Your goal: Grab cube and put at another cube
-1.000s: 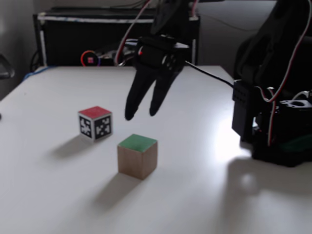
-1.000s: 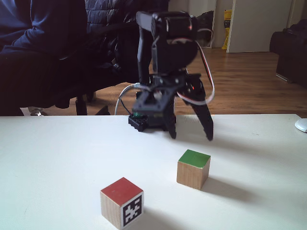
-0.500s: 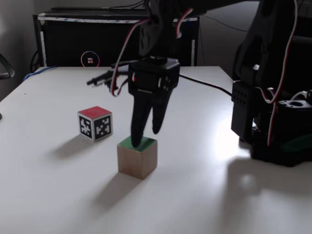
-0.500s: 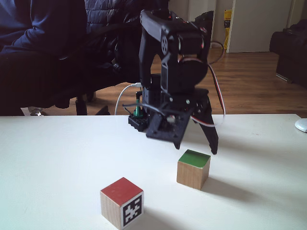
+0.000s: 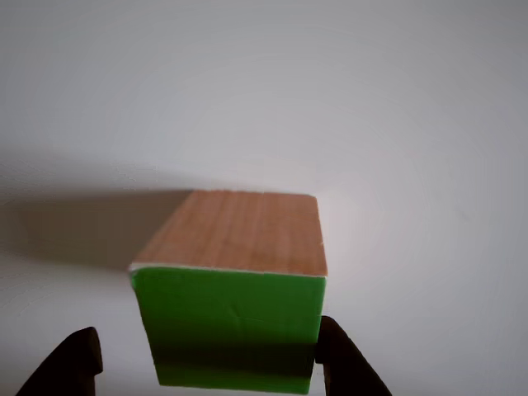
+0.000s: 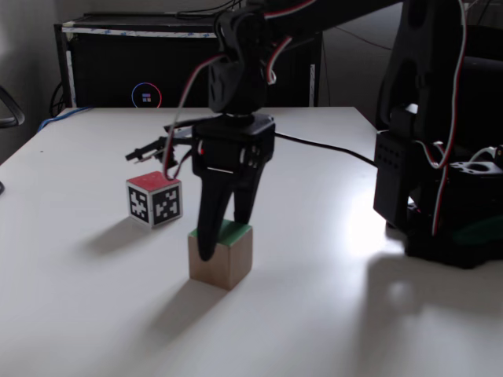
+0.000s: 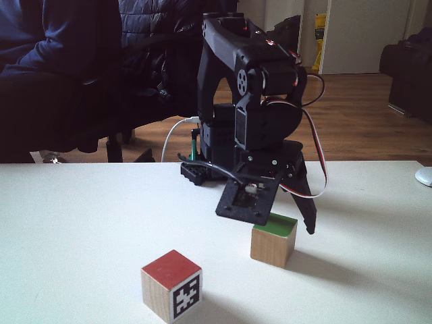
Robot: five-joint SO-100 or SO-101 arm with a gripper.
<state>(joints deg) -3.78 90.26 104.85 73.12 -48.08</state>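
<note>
The cube (image 6: 221, 256), wood with a green top, stands on the white table (image 6: 94, 314). My gripper (image 6: 222, 236) is open and reaches down over it, one finger on each side. In the other view the cube (image 5: 235, 318) sits between the two dark fingertips (image 5: 76, 363), with a gap on the left side and the right tip close to its edge. A fixed view from the front shows the cube (image 7: 273, 241) under the gripper (image 7: 273, 223). The other cube (image 6: 153, 199), red on top with black-and-white markers on its sides, stands apart to the left (image 7: 172, 285).
The arm's black base (image 6: 440, 204) stands at the table's right, with a cable running across the table behind the gripper. A black case (image 6: 118, 63) is behind the table. A seated person (image 7: 40, 67) is beyond the far edge. A white object (image 7: 424, 176) lies at the right edge.
The gripper came forward and down from above the table until its open fingers straddle the green-topped cube. Neither cube has moved.
</note>
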